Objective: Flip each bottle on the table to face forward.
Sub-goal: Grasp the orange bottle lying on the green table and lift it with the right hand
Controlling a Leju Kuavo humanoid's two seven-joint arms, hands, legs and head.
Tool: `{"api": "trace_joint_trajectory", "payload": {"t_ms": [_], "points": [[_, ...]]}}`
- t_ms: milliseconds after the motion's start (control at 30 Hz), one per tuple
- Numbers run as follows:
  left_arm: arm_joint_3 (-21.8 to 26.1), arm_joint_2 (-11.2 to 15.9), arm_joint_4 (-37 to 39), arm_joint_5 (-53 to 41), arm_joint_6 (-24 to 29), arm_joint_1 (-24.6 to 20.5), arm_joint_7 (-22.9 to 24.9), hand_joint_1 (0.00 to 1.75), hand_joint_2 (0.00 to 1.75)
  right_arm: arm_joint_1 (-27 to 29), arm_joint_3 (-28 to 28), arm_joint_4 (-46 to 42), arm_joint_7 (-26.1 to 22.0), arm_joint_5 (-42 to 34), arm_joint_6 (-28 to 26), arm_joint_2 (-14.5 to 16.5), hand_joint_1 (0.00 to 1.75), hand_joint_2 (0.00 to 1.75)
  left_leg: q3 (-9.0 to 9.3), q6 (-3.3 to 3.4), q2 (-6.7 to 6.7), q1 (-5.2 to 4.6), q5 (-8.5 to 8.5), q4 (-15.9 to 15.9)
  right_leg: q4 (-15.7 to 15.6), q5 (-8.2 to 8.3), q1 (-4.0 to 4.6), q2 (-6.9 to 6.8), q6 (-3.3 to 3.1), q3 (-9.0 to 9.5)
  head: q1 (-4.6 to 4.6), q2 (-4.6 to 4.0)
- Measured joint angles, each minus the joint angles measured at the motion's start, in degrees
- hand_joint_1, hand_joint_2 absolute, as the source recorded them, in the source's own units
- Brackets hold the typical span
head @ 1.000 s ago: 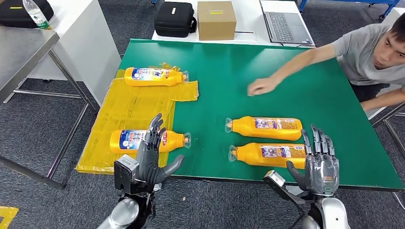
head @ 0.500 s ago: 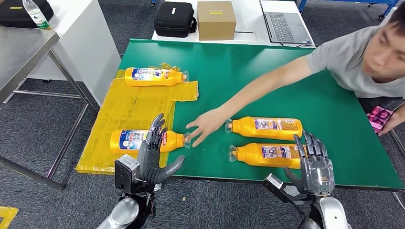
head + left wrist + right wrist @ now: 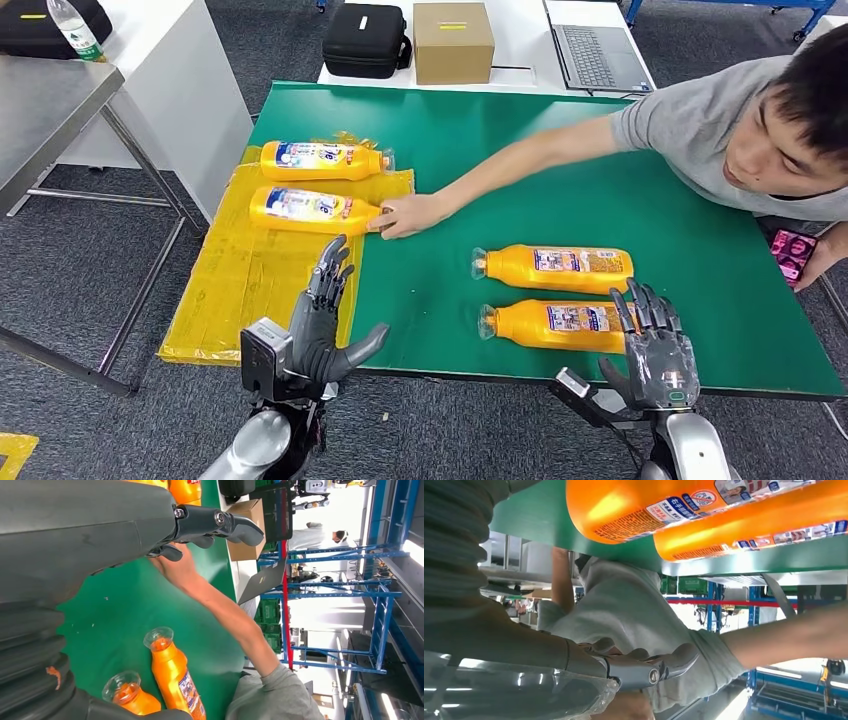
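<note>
Bottles are lying on their sides on the green table (image 3: 600,170), four of them, all orange-yellow with clear caps. Two are resting on the yellow sheet (image 3: 250,270) at the table's left: the far bottle (image 3: 322,160) and the second bottle (image 3: 312,209) just nearer, both showing blue-and-white labels, caps pointing right. A person's hand (image 3: 408,215) is touching the second bottle's cap end, the arm reaching across from the right. Two more are lying on bare green at the right, close together and parallel, caps pointing left: the third bottle (image 3: 555,268) and the near bottle (image 3: 560,325), each showing a small-print label.

Left hand (image 3: 325,325) is hovering by the table's near edge over the sheet, fingers spread and holding nothing. Right hand (image 3: 655,345) is raised at the near edge, just beside the near bottle's base, fingers apart and holding nothing.

Left wrist view is showing the two right bottles cap-on, round clear caps facing the camera, with the person's arm crossing the green. Right wrist view is showing those bottles from their base ends, with the person's grey shirt beyond.
</note>
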Motion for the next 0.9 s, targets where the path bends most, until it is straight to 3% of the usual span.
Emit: {"api": "trace_joint_trajectory", "payload": {"t_ms": [533, 900], "points": [[-0.7, 0.0, 0.9, 0.4, 0.8, -1.1, -0.7, 0.00, 1.75, -4.7, 0.1, 9.4, -5.9, -6.6, -1.4, 0.7, 0.00, 1.75, 0.00, 0.00, 0.00, 0.00, 0.01, 0.0, 0.0, 0.00, 0.00, 0.00, 0.00, 0.00, -0.01, 0.00], [-2.3, -0.1, 2.3, 3.3, 1.7, -3.0, -1.0, 0.00, 1.75, -7.8, 1.3, 17.4, -8.7, -9.3, -3.5, -0.9, 0.00, 1.75, 0.00, 0.01, -0.01, 0.00, 0.02, 0.0, 0.0, 0.01, 0.00, -0.01, 0.01, 0.01, -0.01, 0.00]]}}
